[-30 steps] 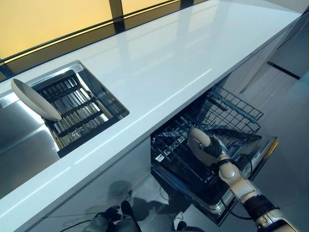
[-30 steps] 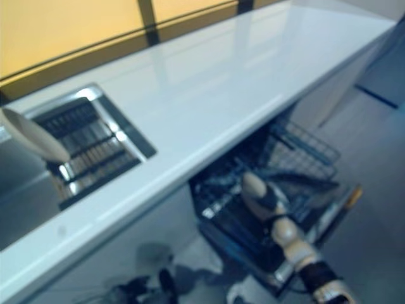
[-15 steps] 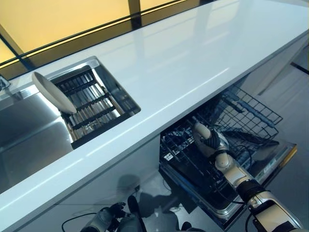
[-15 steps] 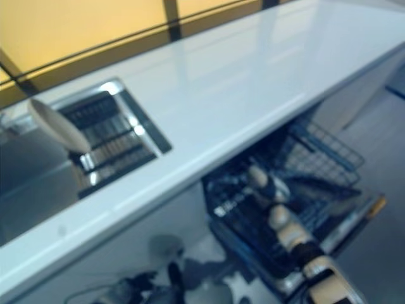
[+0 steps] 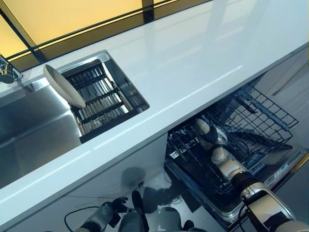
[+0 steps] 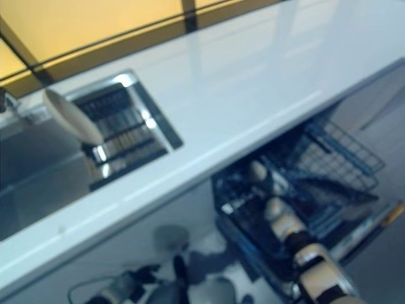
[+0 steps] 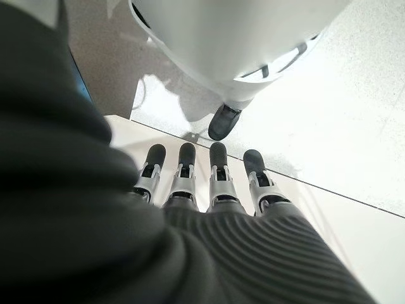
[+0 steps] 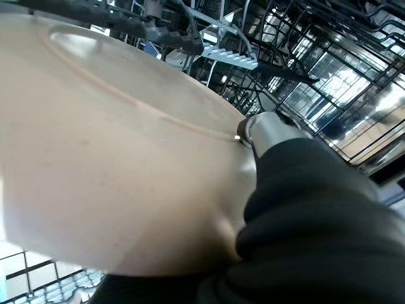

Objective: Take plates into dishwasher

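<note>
Holding 1 plate (image 5: 202, 129) on edge over the dishwasher rack (image 5: 251, 121), right hand (image 5: 212, 138) clamped on its rim, left hand (image 7: 202, 177) hanging low with fingers straight; another plate (image 5: 63, 86) waits in the sink (image 5: 29, 130).

Silver-grey arms, dark ribbed hand (image 7: 209, 190) covers

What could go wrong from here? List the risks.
1. The right hand holds the plate low among the rack wires; its rim could catch one and slip from the grip.
2. The plate sits close under the counter edge and could knock it if lifted.
3. Another plate leans in the sink drainer and may slide.
</note>
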Controlling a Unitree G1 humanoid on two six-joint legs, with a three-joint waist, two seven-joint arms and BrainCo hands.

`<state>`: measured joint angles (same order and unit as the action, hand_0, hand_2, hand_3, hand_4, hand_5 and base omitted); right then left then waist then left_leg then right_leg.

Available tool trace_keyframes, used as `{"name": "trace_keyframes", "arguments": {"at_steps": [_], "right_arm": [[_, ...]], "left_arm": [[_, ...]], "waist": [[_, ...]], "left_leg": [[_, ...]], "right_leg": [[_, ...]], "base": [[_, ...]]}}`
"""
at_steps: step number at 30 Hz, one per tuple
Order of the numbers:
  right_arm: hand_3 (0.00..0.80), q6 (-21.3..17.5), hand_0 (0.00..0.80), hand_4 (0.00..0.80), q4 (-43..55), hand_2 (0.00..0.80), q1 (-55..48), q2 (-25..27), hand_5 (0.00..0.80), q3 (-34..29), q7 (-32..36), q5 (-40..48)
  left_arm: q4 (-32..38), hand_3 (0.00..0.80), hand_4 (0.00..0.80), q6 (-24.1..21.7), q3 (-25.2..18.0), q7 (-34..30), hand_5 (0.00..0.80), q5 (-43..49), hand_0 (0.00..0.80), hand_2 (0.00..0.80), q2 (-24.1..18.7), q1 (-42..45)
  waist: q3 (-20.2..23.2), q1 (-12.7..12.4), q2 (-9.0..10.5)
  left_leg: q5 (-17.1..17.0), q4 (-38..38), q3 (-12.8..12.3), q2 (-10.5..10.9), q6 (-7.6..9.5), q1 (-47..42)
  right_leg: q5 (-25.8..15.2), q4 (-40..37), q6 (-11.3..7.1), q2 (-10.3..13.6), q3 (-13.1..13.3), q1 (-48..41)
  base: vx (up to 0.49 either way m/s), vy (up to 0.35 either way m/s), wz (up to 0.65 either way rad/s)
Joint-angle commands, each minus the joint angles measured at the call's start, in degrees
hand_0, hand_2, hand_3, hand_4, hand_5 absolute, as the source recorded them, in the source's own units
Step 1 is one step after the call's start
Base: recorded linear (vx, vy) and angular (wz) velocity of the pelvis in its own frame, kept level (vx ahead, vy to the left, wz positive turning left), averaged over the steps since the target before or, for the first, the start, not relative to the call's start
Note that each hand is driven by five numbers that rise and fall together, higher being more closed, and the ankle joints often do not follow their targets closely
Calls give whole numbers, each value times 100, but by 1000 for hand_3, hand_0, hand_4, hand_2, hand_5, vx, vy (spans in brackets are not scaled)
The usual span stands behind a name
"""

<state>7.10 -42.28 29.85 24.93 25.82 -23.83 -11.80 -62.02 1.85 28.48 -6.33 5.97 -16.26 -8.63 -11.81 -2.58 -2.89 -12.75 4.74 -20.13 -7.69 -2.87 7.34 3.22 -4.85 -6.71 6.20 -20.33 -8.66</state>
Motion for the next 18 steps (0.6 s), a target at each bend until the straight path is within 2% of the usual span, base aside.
{"name": "trace_keyframes", "arguments": {"at_steps": [1,18], "right_arm": [[800,180,800,800,-488,800,472,65,800,154,2,-191],[800,201,800,800,-824,800,256,-119,800,186,348,-196]], "left_arm": [[-101,0,0,-131,247,-17,0,121,0,0,-12,-384],[-162,0,0,-154,251,38,0,89,0,0,-9,-456]], "waist": [[-174,-100,151],[-232,-100,155]], "left_leg": [[458,-73,-104,274,-186,126],[505,-34,-27,338,-148,85]], "right_leg": [[-160,509,368,-80,47,659],[-175,567,343,-67,44,759]], "base": [[5,4,4],[-4,1,3]]}}
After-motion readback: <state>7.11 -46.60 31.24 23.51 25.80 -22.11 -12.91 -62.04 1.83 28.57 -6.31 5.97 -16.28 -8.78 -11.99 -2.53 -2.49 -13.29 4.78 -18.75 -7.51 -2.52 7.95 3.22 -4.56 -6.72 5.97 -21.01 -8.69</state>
